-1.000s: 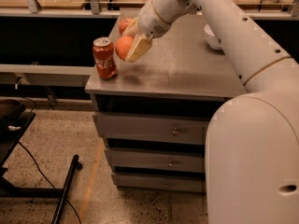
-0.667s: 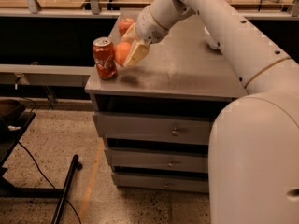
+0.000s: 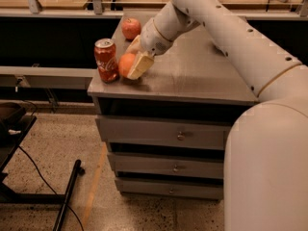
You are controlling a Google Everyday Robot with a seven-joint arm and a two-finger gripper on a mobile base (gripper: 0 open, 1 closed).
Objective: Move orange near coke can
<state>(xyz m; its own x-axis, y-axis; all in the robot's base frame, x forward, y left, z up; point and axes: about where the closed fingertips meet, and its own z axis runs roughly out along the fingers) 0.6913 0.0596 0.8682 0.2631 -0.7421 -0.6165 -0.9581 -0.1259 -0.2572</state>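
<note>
My gripper point(image 3: 132, 61) is at the front left corner of the table point(image 3: 202, 83). The orange point(image 3: 124, 64) sits between the jaws, which are opening. The near finger covers its right side and the far one is mostly hidden behind it. The orange is low by the tabletop, just right of the coke can point(image 3: 106, 60); I cannot tell if they touch. An apple point(image 3: 131, 29) lies further back.

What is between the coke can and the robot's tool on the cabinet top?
The orange, close beside the coke can. The tool is opening around it on the side away from the can. The camera view shows nothing else there.
</note>
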